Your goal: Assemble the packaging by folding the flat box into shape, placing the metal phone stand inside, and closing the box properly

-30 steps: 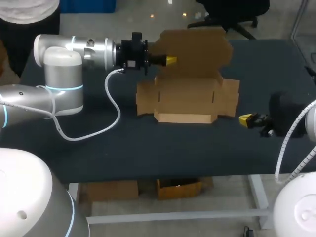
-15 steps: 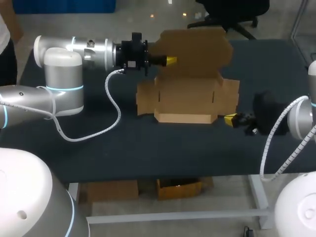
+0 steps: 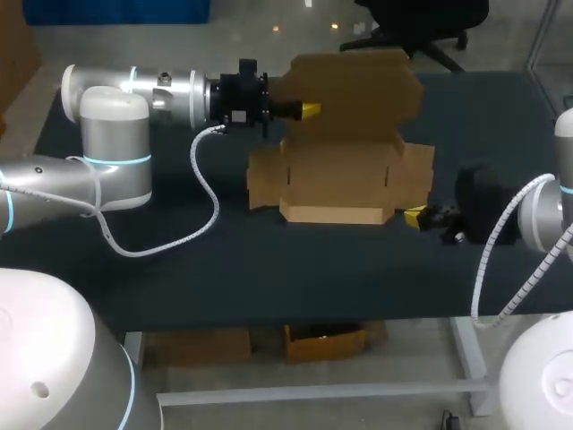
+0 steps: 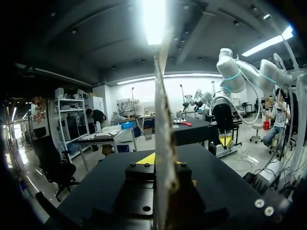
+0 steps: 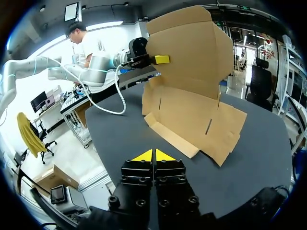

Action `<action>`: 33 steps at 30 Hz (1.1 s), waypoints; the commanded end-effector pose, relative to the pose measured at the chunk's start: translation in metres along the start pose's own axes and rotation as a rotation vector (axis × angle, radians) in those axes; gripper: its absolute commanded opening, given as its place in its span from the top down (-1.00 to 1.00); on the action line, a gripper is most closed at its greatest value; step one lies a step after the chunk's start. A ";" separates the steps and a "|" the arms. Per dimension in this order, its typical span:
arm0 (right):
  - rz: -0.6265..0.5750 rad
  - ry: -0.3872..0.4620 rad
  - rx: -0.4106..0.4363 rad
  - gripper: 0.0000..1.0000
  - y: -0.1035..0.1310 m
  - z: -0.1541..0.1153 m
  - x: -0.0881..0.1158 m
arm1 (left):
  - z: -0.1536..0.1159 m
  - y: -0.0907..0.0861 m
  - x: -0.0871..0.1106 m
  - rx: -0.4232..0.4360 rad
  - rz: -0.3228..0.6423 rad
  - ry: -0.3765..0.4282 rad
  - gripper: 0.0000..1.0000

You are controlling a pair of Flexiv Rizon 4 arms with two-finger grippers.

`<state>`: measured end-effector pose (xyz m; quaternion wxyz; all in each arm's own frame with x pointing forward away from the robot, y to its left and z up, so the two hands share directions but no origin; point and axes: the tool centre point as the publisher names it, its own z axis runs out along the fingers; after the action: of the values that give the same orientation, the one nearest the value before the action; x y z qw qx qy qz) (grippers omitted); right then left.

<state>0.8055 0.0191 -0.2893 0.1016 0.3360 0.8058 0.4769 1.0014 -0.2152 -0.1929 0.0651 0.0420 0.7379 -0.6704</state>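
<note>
While the lid flap (image 3: 358, 90) stands upright in a grip, the folding step should go best, I judge, if the left arm holds firm. The right arm should work low on the cardboard box (image 3: 340, 184), pressing a side flap inward along its crease rather than shoving the whole carton across the table (image 3: 269, 260).

From the head view, the left gripper (image 3: 306, 109) reaches in level at the box's far left side, its yellow tips pinching the lid's edge. The right gripper (image 3: 414, 218) hovers well above the table, just beside the box's near right corner, apparently not touching it.

From the left wrist view, the lid flap (image 4: 162, 120) rises edge-on between the fingers of the left gripper (image 4: 160, 167), which clamp it from both sides.

From the right wrist view, the right gripper (image 5: 154, 155) has its tips pressed together on nothing. It points at the box (image 5: 192, 115) just ahead, with the left gripper (image 5: 158, 59) pinching the lid beyond. No metal phone stand shows in any view.
</note>
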 end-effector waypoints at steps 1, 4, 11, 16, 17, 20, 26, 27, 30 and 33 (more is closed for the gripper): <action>0.009 -0.025 -0.014 1.00 -0.003 0.016 0.000 | 0.000 0.001 0.001 0.003 0.002 -0.002 1.00; 0.021 -0.045 -0.021 1.00 -0.006 0.034 0.002 | 0.000 0.001 0.001 0.003 0.002 -0.002 1.00; 0.030 -0.064 -0.026 1.00 -0.007 0.066 0.005 | 0.000 0.001 0.001 0.003 0.002 -0.002 1.00; 0.031 -0.059 -0.047 1.00 -0.006 0.084 0.004 | 0.000 0.001 0.001 0.003 0.002 -0.002 1.00; 0.032 -0.059 -0.048 1.00 -0.006 0.088 0.003 | 0.000 0.001 0.001 0.003 0.002 -0.002 1.00; 0.037 -0.056 -0.055 1.00 -0.008 0.101 0.003 | 0.000 0.001 0.001 0.003 0.002 -0.002 1.00; 0.049 -0.053 -0.061 1.00 -0.012 0.120 0.003 | 0.000 0.001 0.001 0.003 0.002 -0.002 1.00; 0.051 -0.051 -0.063 1.00 -0.013 0.122 0.003 | 0.000 0.001 0.001 0.003 0.002 -0.002 1.00; 0.054 -0.054 -0.062 1.00 -0.014 0.129 0.004 | 0.000 0.001 0.001 0.003 0.002 -0.002 1.00; 0.061 -0.058 -0.062 1.00 -0.016 0.134 0.003 | 0.000 0.001 0.001 0.003 0.002 -0.002 1.00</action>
<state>0.8508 0.0903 -0.3557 0.1093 0.3663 0.7810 0.4939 1.0014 -0.2152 -0.1929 0.0650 0.0420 0.7379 -0.6704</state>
